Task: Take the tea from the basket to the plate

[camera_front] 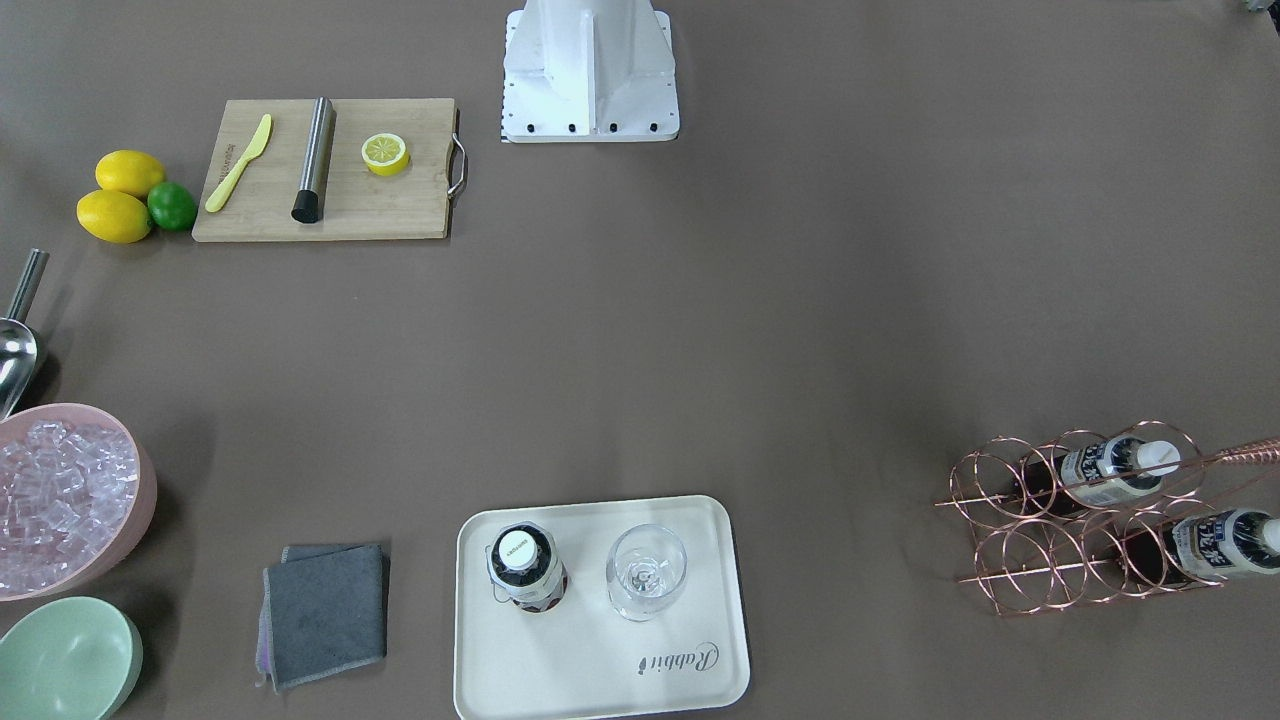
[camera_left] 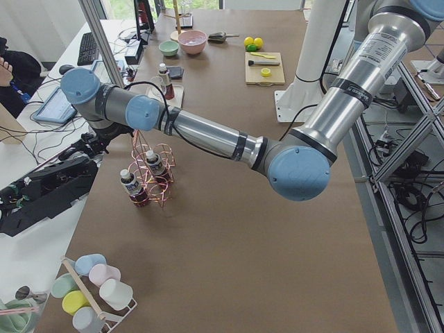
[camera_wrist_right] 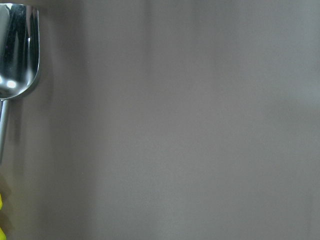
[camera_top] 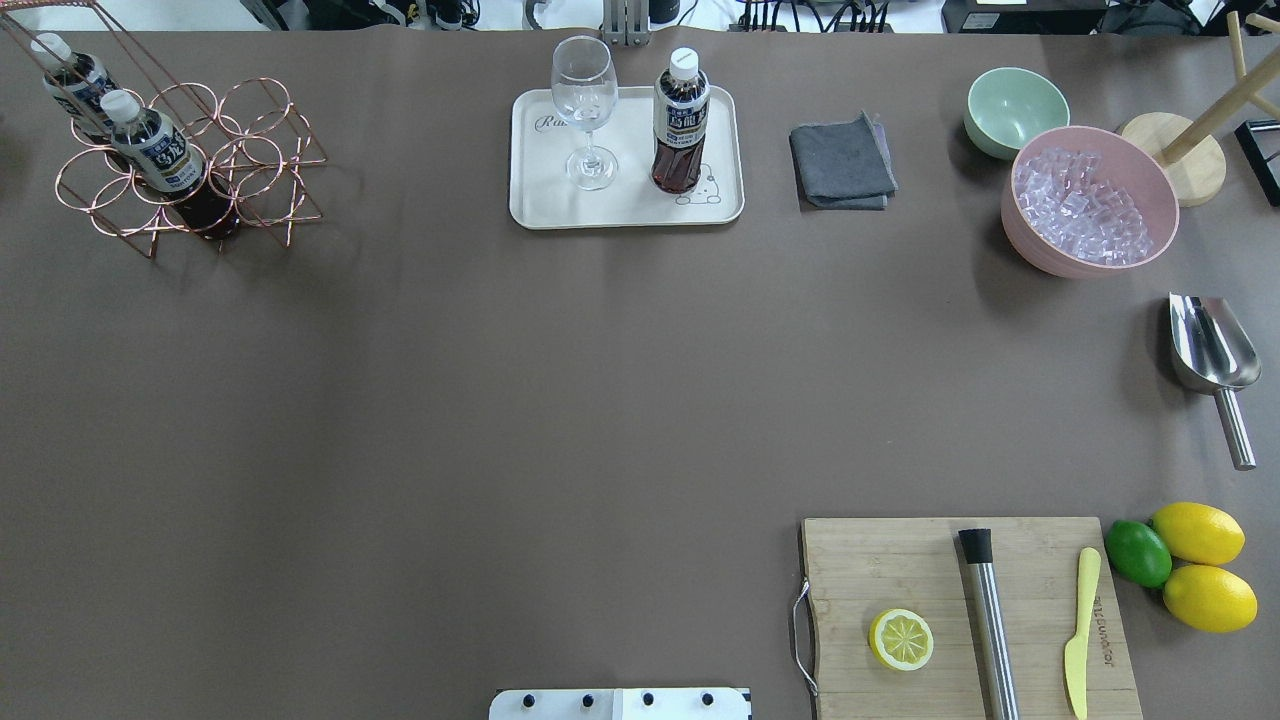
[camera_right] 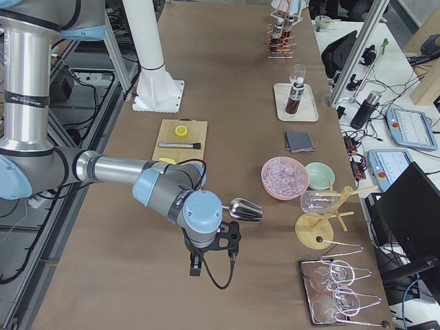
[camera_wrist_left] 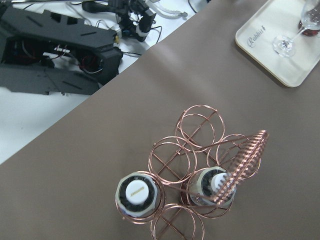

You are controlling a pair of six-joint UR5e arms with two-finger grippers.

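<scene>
One tea bottle (camera_front: 527,565) stands upright on the cream plate (camera_front: 600,660), beside a clear glass (camera_front: 645,570); it also shows in the overhead view (camera_top: 681,120). Two more tea bottles (camera_top: 160,155) (camera_top: 75,80) stand in the copper wire basket (camera_top: 250,150) at the table's far left. The left wrist view looks down on the basket (camera_wrist_left: 195,125) and both white caps (camera_wrist_left: 138,192) (camera_wrist_left: 212,185). My left gripper (camera_left: 97,139) hangs above the basket; I cannot tell its state. My right gripper (camera_right: 206,251) hangs over bare table near the scoop; it is open.
A wooden cutting board (camera_front: 330,170) holds a yellow knife, a steel muddler and half a lemon, with two lemons and a lime beside it. A pink bowl of ice (camera_front: 60,500), a green bowl (camera_front: 65,660), a grey cloth (camera_front: 325,610) and a steel scoop (camera_wrist_right: 17,50) lie on the right side.
</scene>
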